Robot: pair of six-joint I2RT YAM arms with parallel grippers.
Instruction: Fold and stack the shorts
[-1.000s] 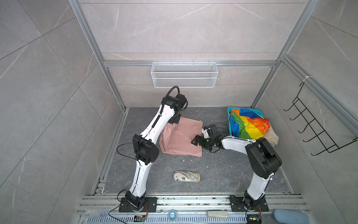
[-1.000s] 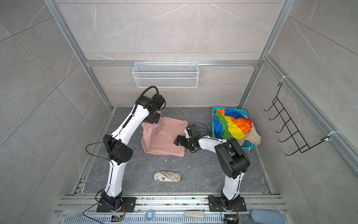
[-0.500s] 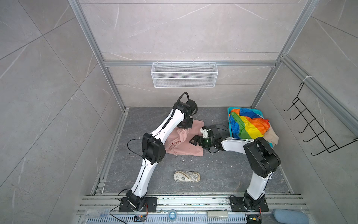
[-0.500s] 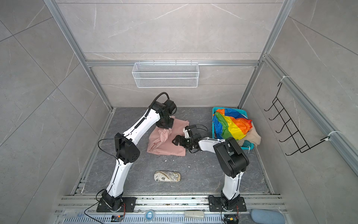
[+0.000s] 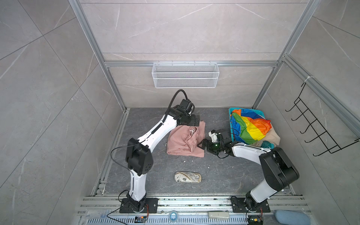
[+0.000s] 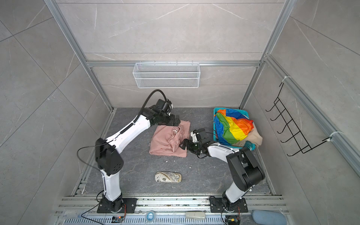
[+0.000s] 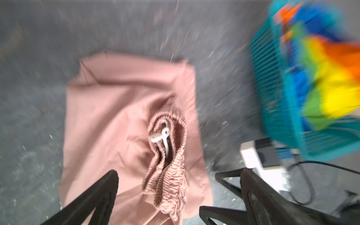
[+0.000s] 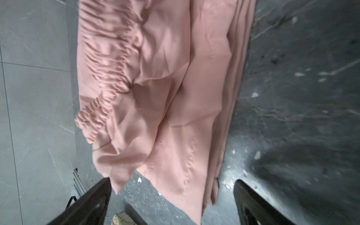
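**Pink shorts folded over on the floor, both my grippers open beside them**

The dusty pink shorts (image 5: pixel 185 143) lie in a rumpled fold near the middle of the dark floor (image 5: pixel 155 175), with the gathered waistband and white drawstring (image 7: pixel 164 134) bunched on top. My left gripper (image 5: pixel 195 121) hangs over their far edge, jaws spread wide with nothing between them. My right gripper (image 5: pixel 202 145) sits low at their right edge, jaws also apart and empty; I cannot tell whether a fingertip touches the cloth. The rainbow-striped shorts (image 5: pixel 251 126) are heaped in the teal basket (image 5: pixel 231 114) in the far right corner. The beige shorts (image 5: pixel 272 137) lie under them, spilling over the basket's right side. A patterned pouch (image 5: pixel 188 177) lies alone nearer my bases, well apart from the pink shorts.
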